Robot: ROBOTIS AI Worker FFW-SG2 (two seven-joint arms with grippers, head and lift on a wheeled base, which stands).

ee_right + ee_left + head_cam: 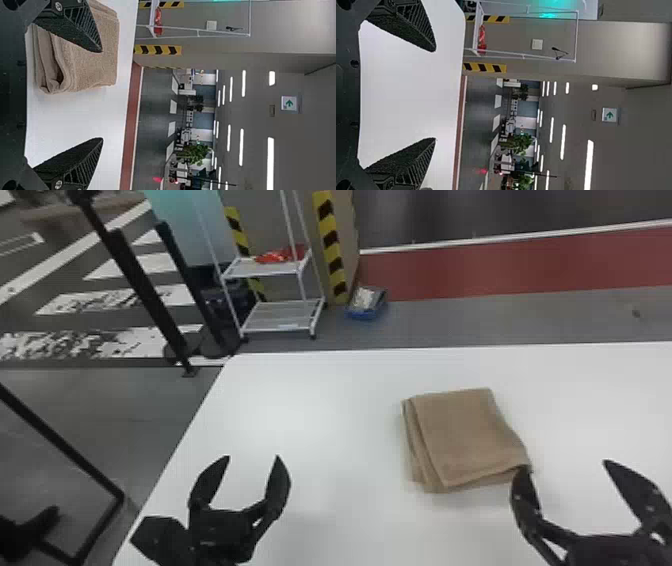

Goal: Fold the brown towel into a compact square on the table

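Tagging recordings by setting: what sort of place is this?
Probably a large indoor workspace or hall rather than a home: yellow-and-black hazard strips rise beyond the table, a green arrow sign is posted, and strip lights run in rows overhead.

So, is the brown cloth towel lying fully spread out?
No, the brown cloth towel lies folded in stacked layers on the flat white table.

A white metal open-frame rack with flat shelves stands on smooth grey flooring, black upright posts left of it and yellow-and-black striped edging just right. Farther right of the rack runs a dark red floor band; long white ceiling lights shine higher up, right of the rack.
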